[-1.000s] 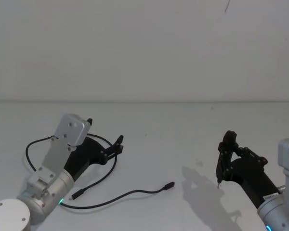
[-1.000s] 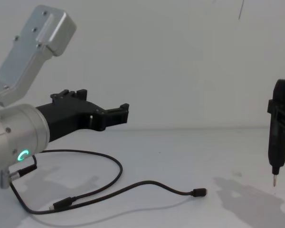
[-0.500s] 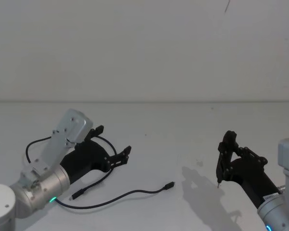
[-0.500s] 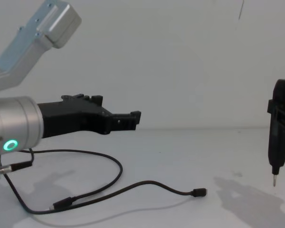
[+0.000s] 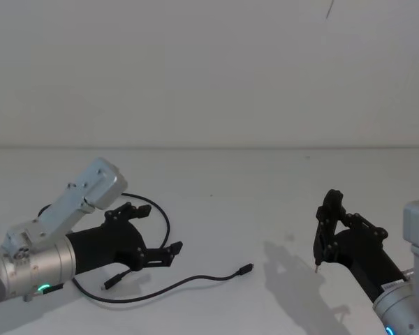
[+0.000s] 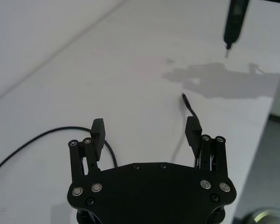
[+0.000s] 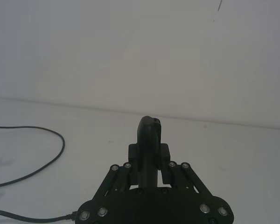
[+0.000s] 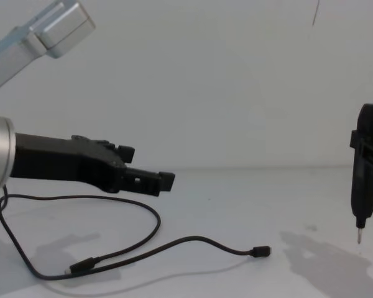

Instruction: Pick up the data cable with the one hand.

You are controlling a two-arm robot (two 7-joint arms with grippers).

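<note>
Head view: over the smooth white table (image 5: 265,202), my bulky angular black left gripper (image 5: 153,229) hangs wide open and empty above the thin, limp black data cable (image 5: 195,279); the chest view reveals the gap. My right gripper (image 7: 149,156) clasps a slim black metal-tipped tool (image 8: 365,167).

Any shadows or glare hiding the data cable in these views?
Head view: even light; the pen tool in the right hand casts a grey shadow on the table, clear of the data cable. Chest view: the shadow of the open left hand lies inside the cable's loop without masking it. Left wrist view: the tool's shadow falls beyond the cable's end; no glare.
</note>
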